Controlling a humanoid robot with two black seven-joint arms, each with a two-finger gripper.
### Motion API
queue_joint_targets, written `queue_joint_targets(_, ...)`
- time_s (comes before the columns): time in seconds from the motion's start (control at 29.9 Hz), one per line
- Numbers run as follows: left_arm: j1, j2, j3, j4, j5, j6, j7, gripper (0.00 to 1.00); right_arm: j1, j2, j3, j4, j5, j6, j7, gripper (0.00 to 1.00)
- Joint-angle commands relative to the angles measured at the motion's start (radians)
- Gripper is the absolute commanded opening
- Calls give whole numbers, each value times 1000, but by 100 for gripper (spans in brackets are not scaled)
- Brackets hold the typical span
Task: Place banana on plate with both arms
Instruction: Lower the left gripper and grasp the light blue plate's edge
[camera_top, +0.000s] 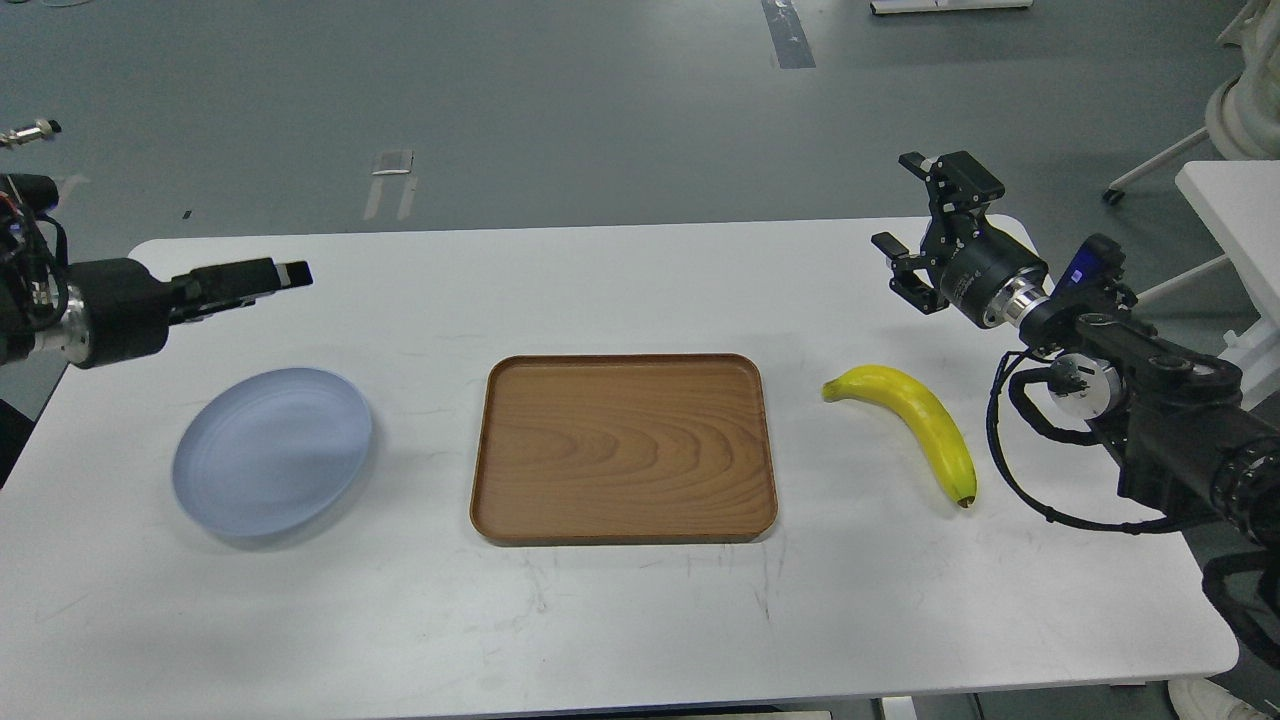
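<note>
On the right side of the white table (640, 620) I see the banana (915, 425). It lies flat, with its green stem end toward the wooden tray (622, 448) and its dark tip toward me. It is near the tray but not touching it. The tray sits in the middle of the table. The pale blue plate (272, 452) is far off on the other side of the tray, on the left.

My right gripper (912, 218) hangs in the air above and behind the banana. Its two fingers are spread wide apart and hold nothing. My left gripper (262, 277) hangs above the table behind the plate. I see it from the side, so I cannot tell if its fingers are open or closed.
</note>
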Motion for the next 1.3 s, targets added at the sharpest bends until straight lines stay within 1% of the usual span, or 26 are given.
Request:
queue_joint_targets(0.0,8,9,90,36,134,65,1,100,2,1,0,1,0,0,0,100)
queue_joint_targets(0.07,8,11,139,65,137,97,1,100,2,1,0,1,0,0,0,100)
queue_joint_targets(0.13,7,14,229,103,129,161,1,100,2,1,0,2,0,0,0,100)
queue_joint_targets(0.2,7,14,265,119,126,194,1,100,2,1,0,1,0,0,0,100)
queue_joint_targets(0.3,20,11,282,145,126,215,1,100,2,1,0,1,0,0,0,100)
queue_joint_targets(0.43,48,-1,283,194,125,229,1,100,3,1,0,2,0,0,0,100)
queue_joint_targets(0.77,100,-23,292,223,37,229,1,96,2,3,0,2,-2,0,0,100)
queue_joint_targets(0.87,114,-33,292,225,26,229,1,94,2,3,0,2,0,0,0,100)
queue_joint_targets(0.94,119,-35,292,225,25,229,1,90,2,3,0,2,-2,0,0,100)
queue_joint_targets(1.0,120,-35,292,225,23,228,1,80,0,1,0,2,-2,0,0,100)
queue_joint_targets(1.07,123,-37,292,225,16,228,1,65,0,3,0,2,-2,0,0,100)
queue_joint_targets(1.14,129,-38,292,225,8,228,1,58,0,3,0,2,-2,0,0,100)
queue_joint_targets(1.2,134,-44,292,225,-1,228,1,46,0,3,0,2,-2,0,0,100)
queue_joint_targets(1.27,132,-44,292,225,-3,228,1,16,0,3,0,2,-2,0,0,100)
